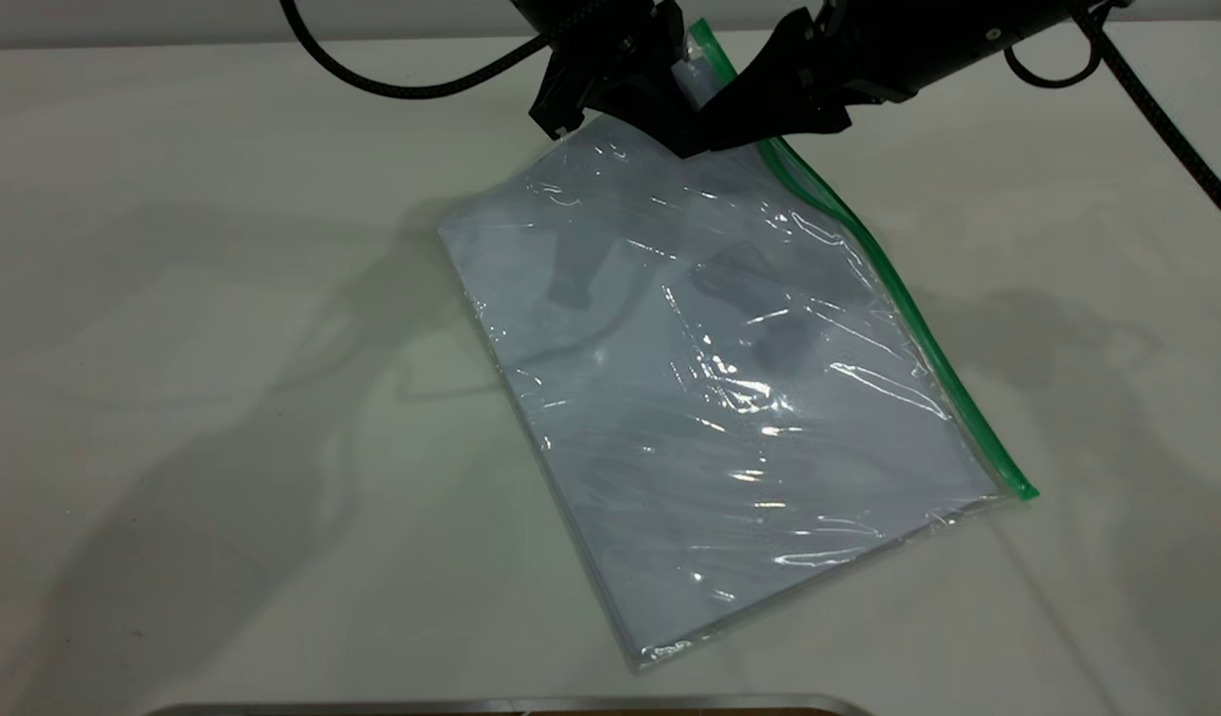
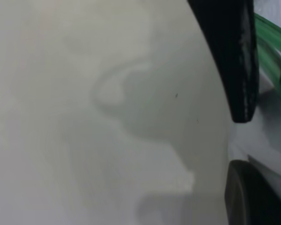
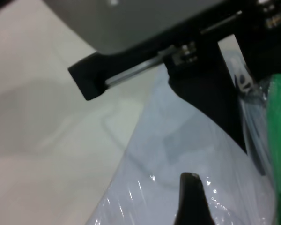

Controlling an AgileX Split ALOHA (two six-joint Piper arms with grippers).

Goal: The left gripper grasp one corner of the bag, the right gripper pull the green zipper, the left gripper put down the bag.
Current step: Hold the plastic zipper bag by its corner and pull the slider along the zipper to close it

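Observation:
The bag [image 1: 730,378] is a clear pouch with white paper inside. It lies slanted on the white table with its far end raised. The green zipper [image 1: 899,288] runs along its right long edge. My left gripper [image 1: 660,99] is at the far end, shut on the corner of the bag [image 1: 698,70] beside the green strip. My right gripper [image 1: 695,139] is close against it from the right, over the bag next to the zipper's far end. The left wrist view shows plastic [image 2: 267,136] and the green strip [image 2: 271,51]. The right wrist view shows the bag [image 3: 178,154], the zipper [image 3: 278,140] and the left gripper [image 3: 196,61].
Black cables hang at the far left [image 1: 402,85] and far right [image 1: 1167,109]. A metal edge [image 1: 511,704] lies along the table's front. White table [image 1: 173,398] surrounds the bag on the left, right and front.

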